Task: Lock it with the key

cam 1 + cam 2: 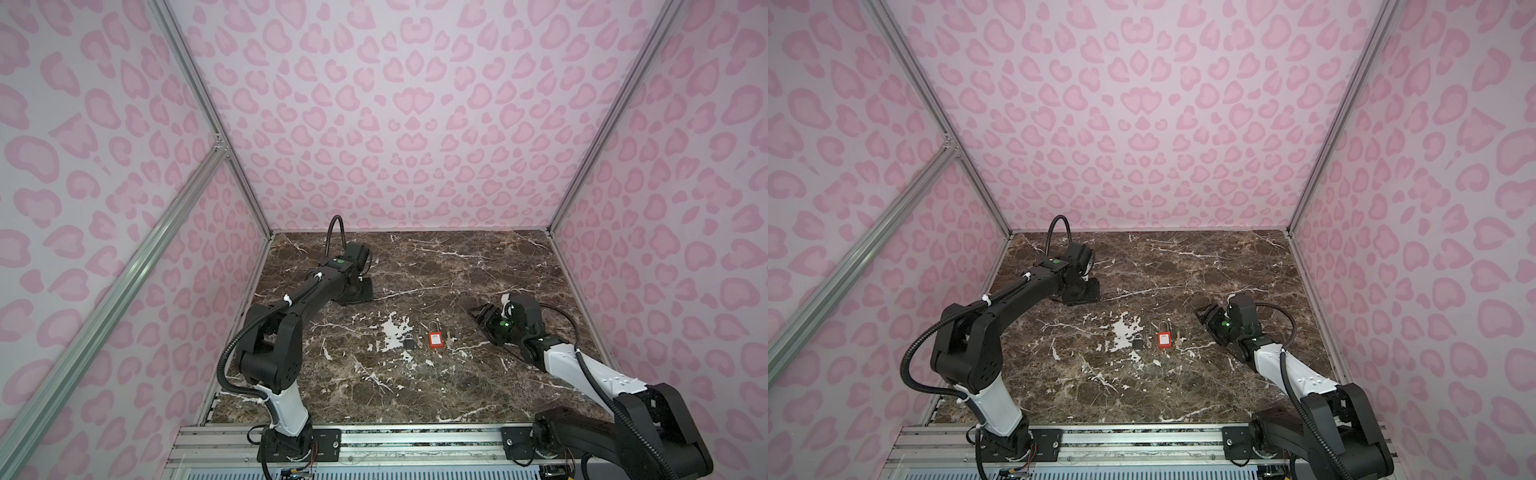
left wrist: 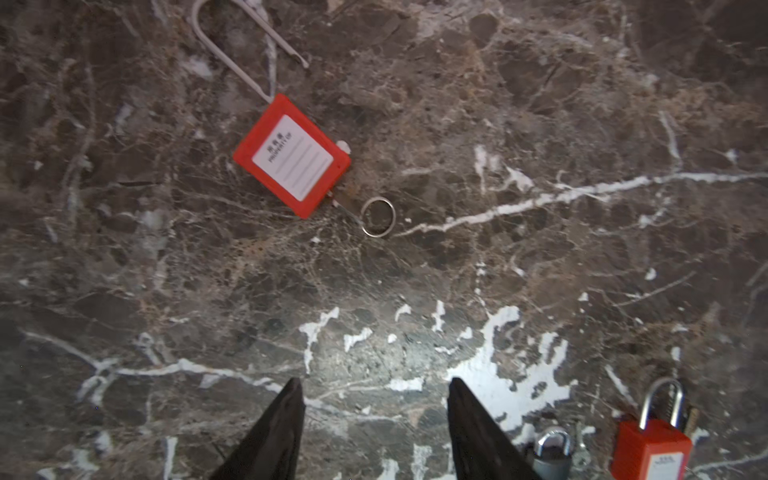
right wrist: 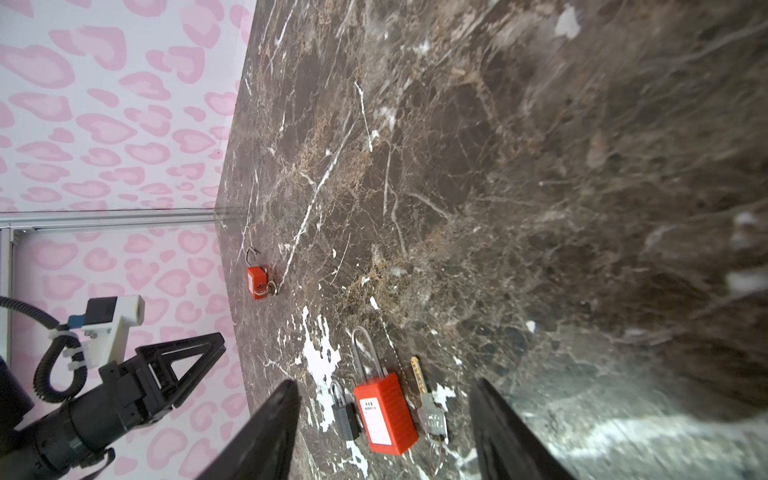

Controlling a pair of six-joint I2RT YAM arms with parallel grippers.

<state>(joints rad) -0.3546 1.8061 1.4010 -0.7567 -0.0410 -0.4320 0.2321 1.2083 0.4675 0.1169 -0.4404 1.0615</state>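
Red plastic padlock [image 2: 652, 449] w/ metal shackle [image 2: 645, 411]; tabletop [image 1: 457, 270] glossy (marble-look).

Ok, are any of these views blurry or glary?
Right wrist view: the table smears into blur away from the sharp closed red padlock. Left wrist view: a pale sheen on the marble near the grey padlock; open red padlock crisp. Both top views: evenly lit, shadows soft.

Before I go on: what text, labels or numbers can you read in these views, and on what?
"PROPERTY OF": white label on the open red lock.
Characters above that line: too blurred to read.
Label on the other red lock: print too small to read.
No readable marks on the grey lock or the key.
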